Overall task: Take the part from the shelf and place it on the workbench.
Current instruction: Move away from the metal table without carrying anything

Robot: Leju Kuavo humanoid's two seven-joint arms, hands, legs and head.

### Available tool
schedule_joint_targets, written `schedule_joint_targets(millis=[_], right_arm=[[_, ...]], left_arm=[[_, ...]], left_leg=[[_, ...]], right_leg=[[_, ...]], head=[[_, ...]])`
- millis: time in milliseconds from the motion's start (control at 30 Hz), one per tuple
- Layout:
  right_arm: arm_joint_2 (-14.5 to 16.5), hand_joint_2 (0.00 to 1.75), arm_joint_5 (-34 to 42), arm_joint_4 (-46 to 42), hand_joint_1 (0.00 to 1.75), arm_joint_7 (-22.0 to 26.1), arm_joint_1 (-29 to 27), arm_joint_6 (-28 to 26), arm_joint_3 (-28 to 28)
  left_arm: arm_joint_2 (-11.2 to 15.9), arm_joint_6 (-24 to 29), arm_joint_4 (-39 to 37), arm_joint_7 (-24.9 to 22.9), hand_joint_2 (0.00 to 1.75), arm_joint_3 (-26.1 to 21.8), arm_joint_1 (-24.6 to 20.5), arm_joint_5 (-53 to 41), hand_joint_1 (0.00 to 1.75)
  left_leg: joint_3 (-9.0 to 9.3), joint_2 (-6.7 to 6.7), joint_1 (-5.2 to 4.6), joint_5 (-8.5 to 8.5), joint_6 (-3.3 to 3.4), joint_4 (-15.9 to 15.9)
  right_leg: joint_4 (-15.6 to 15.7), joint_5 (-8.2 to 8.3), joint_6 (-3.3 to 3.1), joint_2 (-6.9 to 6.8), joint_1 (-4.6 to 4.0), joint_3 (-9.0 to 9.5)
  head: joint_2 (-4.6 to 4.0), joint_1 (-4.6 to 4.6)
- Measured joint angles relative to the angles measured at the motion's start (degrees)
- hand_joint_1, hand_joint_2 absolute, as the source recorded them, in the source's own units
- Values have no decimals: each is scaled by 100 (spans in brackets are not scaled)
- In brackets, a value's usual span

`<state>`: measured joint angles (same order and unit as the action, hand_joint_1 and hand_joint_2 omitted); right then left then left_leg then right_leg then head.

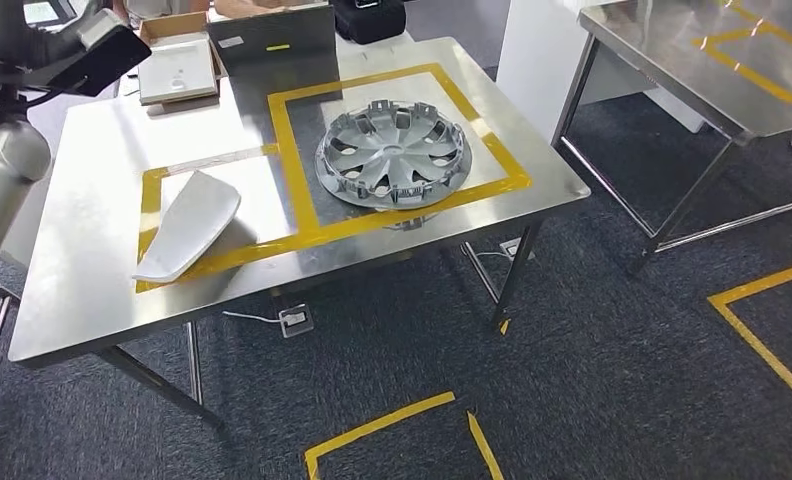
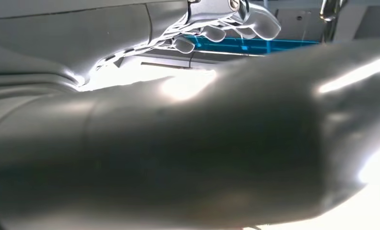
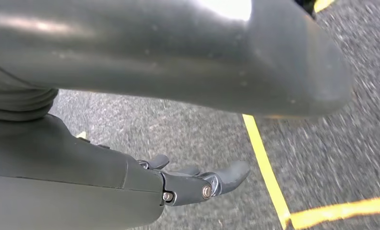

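Note:
A white curved part (image 1: 187,225) lies flat in the left yellow-taped box of the steel workbench (image 1: 92,300). A silver wheel hubcap (image 1: 392,155) lies in the larger taped box to its right. My left hand (image 1: 97,50) is raised over the bench's far left corner, well away from both parts. In the left wrist view the left hand (image 2: 202,143) has its thumb close to the lens and its fingers (image 2: 226,24) beyond it, with nothing between them. My right hand (image 3: 193,182) hangs over the carpet with fingers apart and empty.
At the bench's far edge stand a cardboard box with a white item (image 1: 177,65), a grey metal panel (image 1: 272,45) and a black case (image 1: 367,18). A second steel table (image 1: 692,60) stands to the right. Yellow tape (image 1: 762,330) marks the floor.

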<state>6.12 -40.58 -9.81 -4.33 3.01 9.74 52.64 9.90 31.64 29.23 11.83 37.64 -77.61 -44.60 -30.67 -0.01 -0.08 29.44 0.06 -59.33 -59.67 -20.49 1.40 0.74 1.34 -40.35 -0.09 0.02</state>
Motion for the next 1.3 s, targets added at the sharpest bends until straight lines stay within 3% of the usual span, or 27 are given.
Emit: schedule_joint_targets(millis=[33, 67, 133, 167, 200, 233, 300, 367, 400, 500, 533, 600, 667, 700, 733, 800, 867, 900, 933, 1000, 1033, 1067, 1167, 1200, 1233, 1267, 1300], right_arm=[[3, 0, 1, 0, 0, -5, -2, 0, 2], [5, 0, 2, 0, 0, -4, -3, 0, 3], [9, 0, 2, 0, 0, 2, -2, -2, 4], [10, 0, 2, 0, 0, 5, -2, -5, 5], [9, 0, 2, 0, 0, 7, -1, -9, 5], [9, 0, 2, 0, 0, 7, 0, -13, 5], [9, 0, 7, 0, 0, 7, 6, -22, 7], [9, 0, 21, 0, 0, 8, 18, -42, 8], [9, 0, 29, 0, 0, 9, 21, -52, 10], [12, 0, 41, 0, 0, 13, 18, -66, 36], [14, 0, 44, 0, 0, 15, 19, -67, 51], [15, 0, 49, 0, 0, 18, 22, -68, 80], [15, 0, 53, 0, 0, 18, 14, -68, 99], [16, 0, 54, 0, 0, 18, 8, -67, 105], [18, 0, 54, 0, 0, 18, 2, -67, 109], [25, 0, 55, 0, 0, 18, 0, -67, 119], [27, 0, 56, 0, 0, 18, 10, -67, 133], [27, 0, 56, 0, 0, 18, 15, -67, 140], [27, 0, 56, 0, 0, 18, 16, -67, 146], [28, 0, 58, 0, 0, 17, 5, -67, 161], [28, 0, 60, 0, 0, 16, -3, -67, 173], [30, 0, 66, 1, 0, 18, -11, -67, 185], [35, 0, 90, 1, 0, 27, -13, -67, 220], [35, 0, 94, 0, 0, 33, -12, -67, 229], [35, 0, 96, 0, 0, 37, -12, -67, 237], [35, 0, 96, 0, 0, 41, -13, -67, 242], [34, 0, 96, 0, 0, 43, -11, -67, 244]], left_arm=[[-11, -1, -2, -3, 0, 0, -1, -7, 0], [-21, -1, -6, -5, 0, 0, -1, -13, 0], [-26, -2, -17, -10, 0, 0, 7, -27, 0], [-25, -2, -25, -13, 0, 0, 20, -34, 0], [-25, -2, -33, -14, 0, 0, 37, -40, 0], [-23, -2, -41, -16, 0, 0, 56, -46, 0], [-15, -2, -52, -25, 0, -1, 76, -55, 0], [19, -1, -52, -38, 0, -5, 79, -68, 0], [36, 1, -52, -42, 0, -7, 81, -79, 0], [81, 16, -62, -49, 0, -10, 108, -108, 0], [108, 24, -67, -49, 0, -10, 119, -111, 0], [190, 54, -73, -48, 0, -19, 148, -107, 0], [284, 83, -72, -36, 0, -46, 224, -88, 0], [330, 91, -68, -24, 0, -62, 280, -76, 0], [368, 95, -63, -12, 0, -75, 333, -66, 0], [414, 99, -39, 7, 0, -93, 390, -59, 0], [435, 102, 9, 12, 0, -120, 393, -57, 0], [449, 105, 30, 3, 0, -139, 393, -56, 0], [467, 109, 46, -8, 0, -162, 401, -54, 0], [520, 120, 59, -29, 0, -217, 442, -28, 0], [553, 125, 68, -22, 0, -252, 473, 8, 0], [597, 128, 86, -2, 0, -301, 514, 67, 0], [771, 132, 137, 98, 0, -493, 747, 277, 0], [828, 133, 139, 123, 0, -550, 853, 321, 0], [883, 133, 140, 140, 0, -599, 951, 346, 0], [929, 133, 141, 150, 0, -633, 1030, 358, 0], [974, 133, 145, 157, 0, -665, 1082, 364, 0]], left_leg=[[-39, 16, 13, -79, 47, 30], [-96, 31, 28, -166, 86, 53], [-258, 43, 23, -316, 129, 51], [-349, 47, 21, -384, 133, 43], [-437, 52, 19, -445, 130, 33], [-524, 56, 20, -503, 120, 20], [-685, 63, 24, -609, 85, -21], [-793, 73, 15, -694, 25, -64], [-814, 81, 11, -733, -11, -73], [-846, 86, 22, -823, -123, -38], [-886, 74, 30, -727, -157, -93], [-1046, 48, 47, -252, -217, -518], [-1218, 38, 56, 226, -263, -1242], [-1228, 36, 59, 296, -276, -1513], [-1157, 34, 61, 238, -282, -1621], [-717, 31, 67, -16, -285, -1253], [-123, -1, 49, 35, -258, -490], [51, -20, 38, 122, -221, -210], [112, -34, 19, 187, -171, -70], [39, -19, 8, 111, -52, -33], [1, -2, 8, 41, 6, -24], [-56, 13, 14, -39, 57, -9], [-294, 39, 5, -272, 120, -3], [-384, 47, -8, -344, 122, -8], [-480, 54, -21, -415, 122, -14], [-580, 57, -33, -487, 119, -20], [-673, 55, -43, -558, 114, -26]], right_leg=[[-81, -127, 22, -3, -2, -47], [-285, -363, 38, -11, 0, -124], [-977, -944, 69, -25, 1, -311], [-1321, -1110, 87, -28, 2, -368], [-1536, -1140, 99, -29, 2, -361], [-1559, -1057, 104, -34, 3, -259], [-1031, -851, 90, -57, 3, 235], [-344, -863, 31, -76, -29, 721], [-156, -913, -11, -73, -45, 831], [-56, -809, -153, -53, -58, 785], [-33, -739, -203, -56, -49, 740], [-5, -594, -265, -62, -29, 607], [-5, -450, -281, -55, -28, 425], [-8, -375, -277, -53, -25, 330], [-12, -303, -266, -52, -19, 237], [-20, -166, -223, -58, -3, 70], [-23, -38, -151, -60, 0, -42], [-17, 21, -111, -60, -2, -62], [4, 79, -70, -55, -2, -63], [53, 160, 6, -42, 11, -64], [15, 81, 31, -40, 16, -101], [-129, -121, 47, -41, 19, -166], [-1146, -970, 60, -50, 5, -424], [-1469, -1067, 59, -50, -5, -455], [-1646, -1038, 48, -50, -20, -412], [-1622, -927, 22, -50, -38, -267], [-1392, -814, -20, -50, -62, -16]], head=[[0, 2], [0, 2], [0, 5], [0, 4], [0, 5], [0, 5], [0, 6], [0, 1], [0, 2], [0, 11], [0, 8], [0, 2], [0, 0], [0, 0], [0, -2], [0, -2], [0, 3], [0, 0], [0, -2], [0, -18], [0, -21], [0, -21], [0, -10], [0, -10], [0, -10], [0, -10], [0, -10]])
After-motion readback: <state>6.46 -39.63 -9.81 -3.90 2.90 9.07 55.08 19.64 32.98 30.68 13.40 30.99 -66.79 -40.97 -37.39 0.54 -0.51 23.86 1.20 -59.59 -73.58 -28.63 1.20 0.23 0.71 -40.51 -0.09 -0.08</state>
